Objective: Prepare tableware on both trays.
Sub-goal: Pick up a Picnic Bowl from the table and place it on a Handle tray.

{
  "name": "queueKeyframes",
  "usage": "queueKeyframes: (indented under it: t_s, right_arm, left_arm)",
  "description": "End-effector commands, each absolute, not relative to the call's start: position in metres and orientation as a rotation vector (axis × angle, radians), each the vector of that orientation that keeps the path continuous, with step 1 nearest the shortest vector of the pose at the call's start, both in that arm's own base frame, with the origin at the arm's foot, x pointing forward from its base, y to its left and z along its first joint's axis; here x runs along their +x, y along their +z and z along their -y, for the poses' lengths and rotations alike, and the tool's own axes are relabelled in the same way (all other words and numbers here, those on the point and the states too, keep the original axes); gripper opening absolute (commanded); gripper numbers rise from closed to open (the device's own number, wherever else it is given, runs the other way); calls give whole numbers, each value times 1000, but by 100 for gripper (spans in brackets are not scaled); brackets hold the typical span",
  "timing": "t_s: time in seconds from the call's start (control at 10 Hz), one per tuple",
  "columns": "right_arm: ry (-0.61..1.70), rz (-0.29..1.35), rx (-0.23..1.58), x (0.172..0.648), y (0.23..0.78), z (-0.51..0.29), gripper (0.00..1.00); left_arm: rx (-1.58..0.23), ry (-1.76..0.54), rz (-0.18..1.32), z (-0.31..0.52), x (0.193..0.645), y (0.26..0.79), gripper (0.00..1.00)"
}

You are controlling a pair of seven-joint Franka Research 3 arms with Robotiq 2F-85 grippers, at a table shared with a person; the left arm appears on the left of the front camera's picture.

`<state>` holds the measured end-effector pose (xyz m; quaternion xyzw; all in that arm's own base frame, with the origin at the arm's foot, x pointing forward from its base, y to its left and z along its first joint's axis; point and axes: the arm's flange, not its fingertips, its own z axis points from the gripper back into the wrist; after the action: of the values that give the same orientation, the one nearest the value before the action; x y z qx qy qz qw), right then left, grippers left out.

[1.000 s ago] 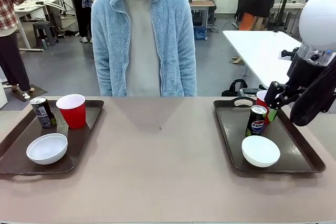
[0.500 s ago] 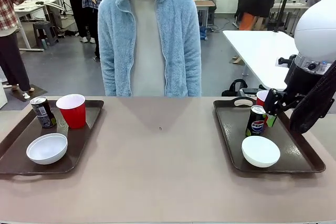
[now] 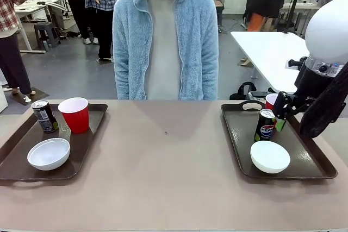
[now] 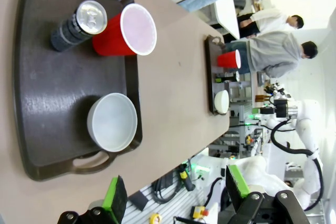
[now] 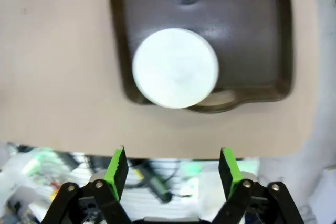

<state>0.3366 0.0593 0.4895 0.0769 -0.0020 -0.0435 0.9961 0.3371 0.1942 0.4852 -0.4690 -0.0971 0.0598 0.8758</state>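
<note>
The right claw (image 5: 172,167) hangs above the right tray (image 3: 304,145) with its green pads spread wide and nothing between them. Straight below it sits a white bowl (image 3: 269,156), near the tray's handle end; beyond the bowl stands the Pepsi can (image 3: 266,125), and past that a red cup (image 3: 271,101) close to the tray's far rim. The bare tray floor to the right of the bowl leaves room to come down.

The left claw (image 4: 173,192) is likewise wide open and empty, held off the near end of the left tray (image 3: 22,161). Closest to it lies the second white bowl (image 3: 49,153), then farther out the second red cup (image 3: 74,114) and the black-grey can (image 3: 44,116), side by side near that tray's far rim.

Between the two trays the counter (image 3: 163,167) is open. A person in a light blue fleece (image 3: 166,36) stands at its far edge.

That makes two trays, two bowls, two cups and two cans, one of each per tray.
</note>
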Motion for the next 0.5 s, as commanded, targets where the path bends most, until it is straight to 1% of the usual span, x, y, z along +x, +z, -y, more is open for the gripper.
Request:
queueKeyframes:
  t_s: [0.0, 0.1, 0.2, 0.3, 0.4]
  right_arm:
    - [-274, 13, 612, 335, 506, -6, 89]
    - [-360, 53, 746, 340, 507, 24, 89]
    - [-432, 55, 880, 342, 501, 53, 89]
    - [-443, 42, 978, 336, 489, 74, 89]
    - [-381, 30, 1095, 330, 476, 99, 89]
  left_arm:
    - [-980, 125, 219, -195, 338, 486, 100]
    - [-980, 125, 219, -195, 338, 486, 100]
    - [-980, 125, 219, -195, 338, 486, 100]
    - [-980, 125, 219, -195, 338, 486, 100]
    - [-980, 125, 219, -195, 338, 486, 100]
